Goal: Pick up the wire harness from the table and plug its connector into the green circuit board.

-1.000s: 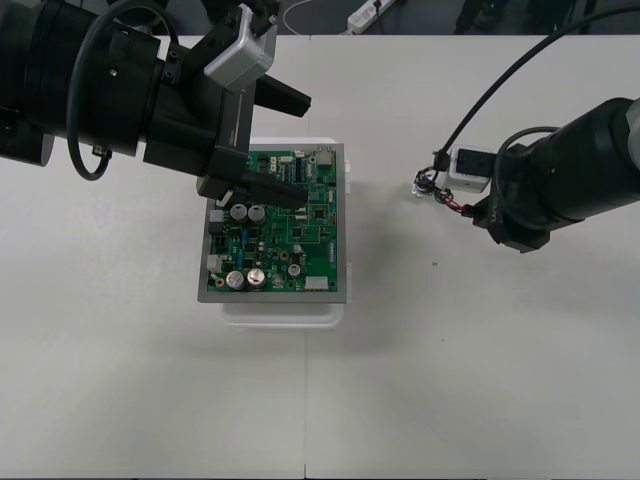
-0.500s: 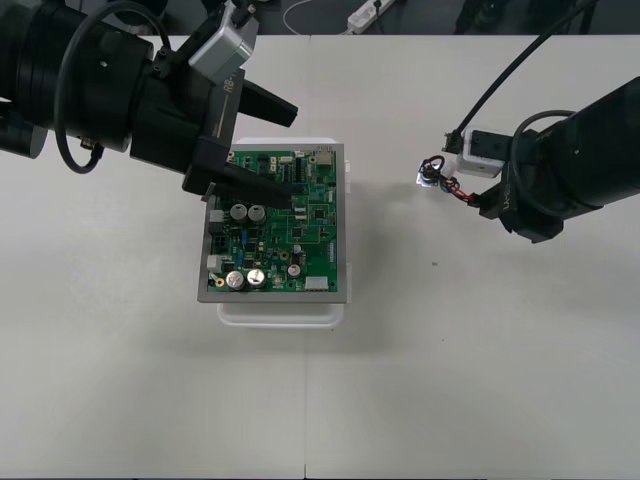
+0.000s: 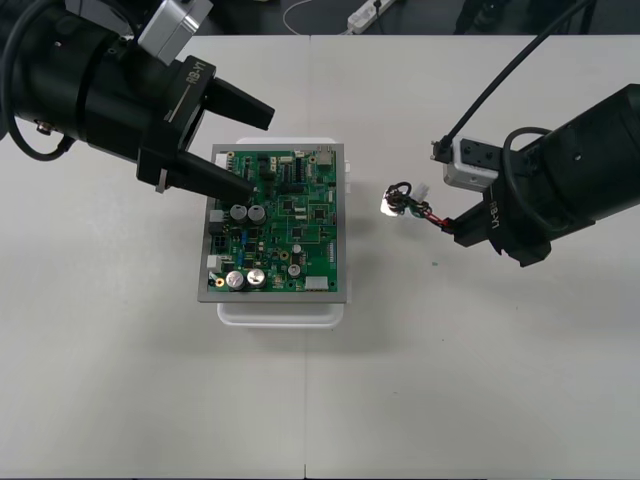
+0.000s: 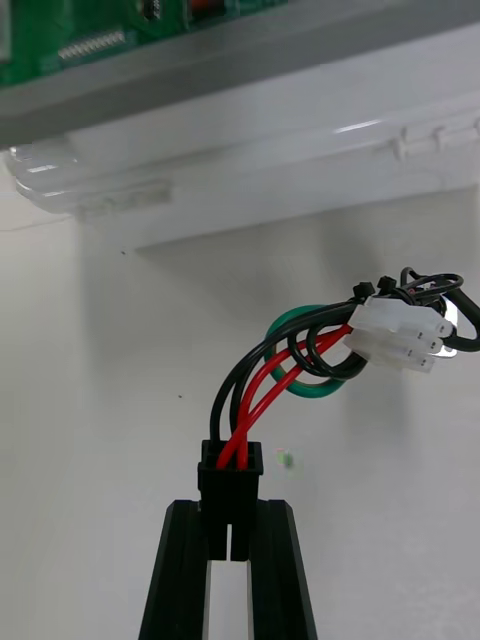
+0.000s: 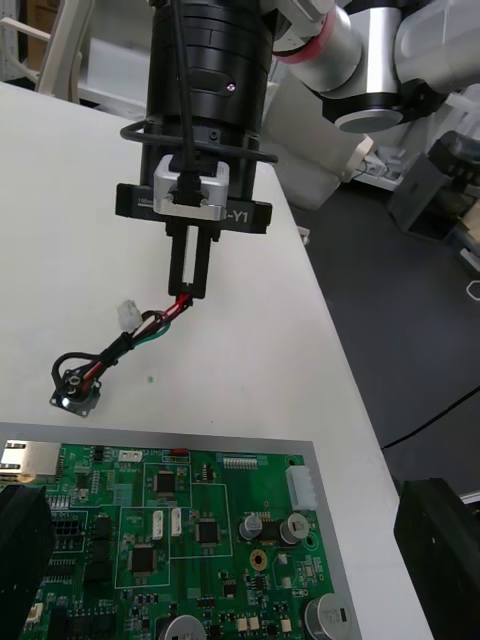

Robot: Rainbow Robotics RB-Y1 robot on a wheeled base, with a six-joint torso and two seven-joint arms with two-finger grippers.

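From where I stand, L to R: the left gripper point(image 3: 262, 150) comes in on its black arm over the plain light table point(image 3: 130, 400). Its two black fingers point(image 3: 215, 178) are spread wide w/ nothing between them. One finger hangs over the far-left corner of the green circuit board point(image 3: 285, 230); the other sits beyond the board's far edge. Can't tell if either touches the board. The board lies flat in a grey frame on a white plastic base point(image 3: 280, 312), mid-table, capacitors and chips facing up. Just R of the board, apart from it, is the small wire harness point(image 3: 420, 210), thin red, black and green wires in a loose loop. Its round metal socket w/ flange point(image 3: 392, 203) is the end nearest the board, and a small white connector block point(image 3: 425, 192) sits beside the loop. Can't tell if the socket rests on the table or hangs just above it. At the wires' other end the small black plug point(image 4: 230, 470) is pinched between the fingertips of the right gripper point(image 4: 230, 525), fingers pressed in on both sides of it, wires arching away toward the board's edge. The right arm reaches in from the R side, gripper pointing at the board. The plug isn't in the board; it's held in the air btw the board and the right arm.
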